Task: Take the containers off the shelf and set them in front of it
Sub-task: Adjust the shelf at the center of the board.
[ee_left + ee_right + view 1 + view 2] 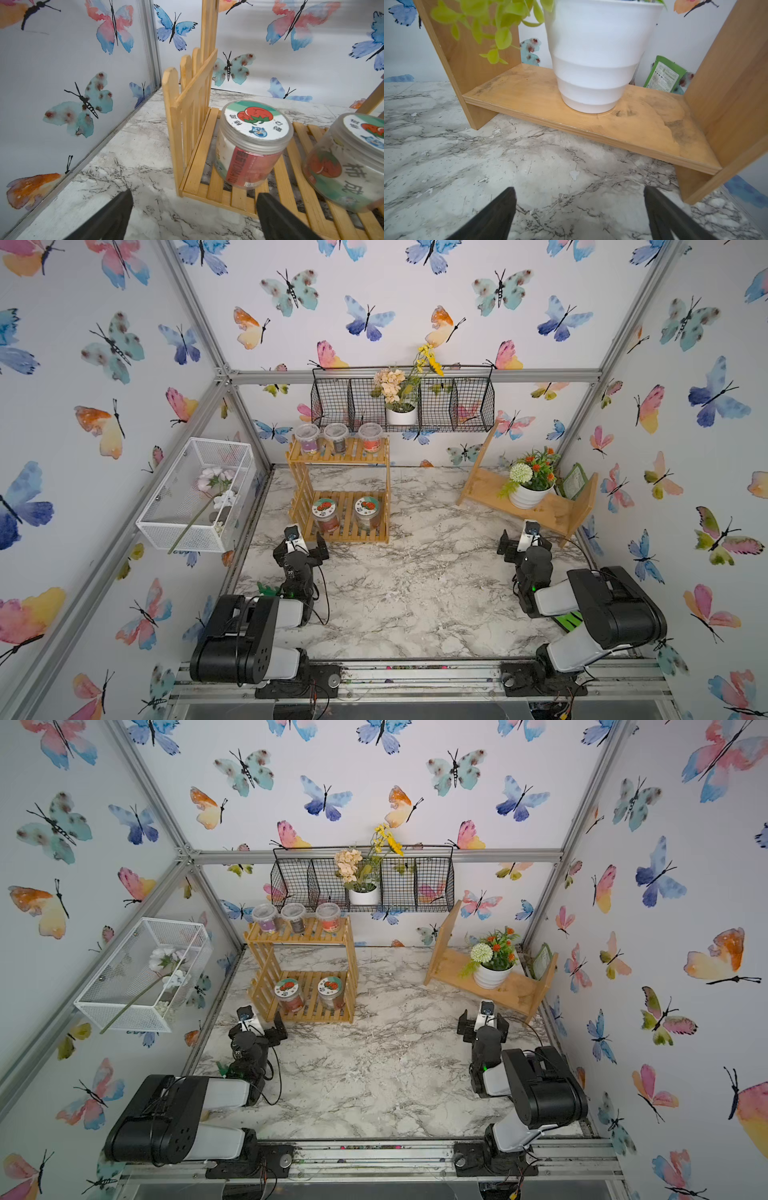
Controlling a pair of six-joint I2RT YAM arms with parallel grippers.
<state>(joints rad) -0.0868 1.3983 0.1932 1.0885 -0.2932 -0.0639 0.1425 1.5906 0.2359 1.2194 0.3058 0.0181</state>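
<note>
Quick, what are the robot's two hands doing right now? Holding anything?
Left gripper: open, holding nothing.
Right gripper: open, holding nothing.

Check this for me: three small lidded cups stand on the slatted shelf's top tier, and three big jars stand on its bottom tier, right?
Not quite. The bottom tier of the shelf holds two jars, not three; both top views show it. The three small cups do stand on the top tier.
</note>
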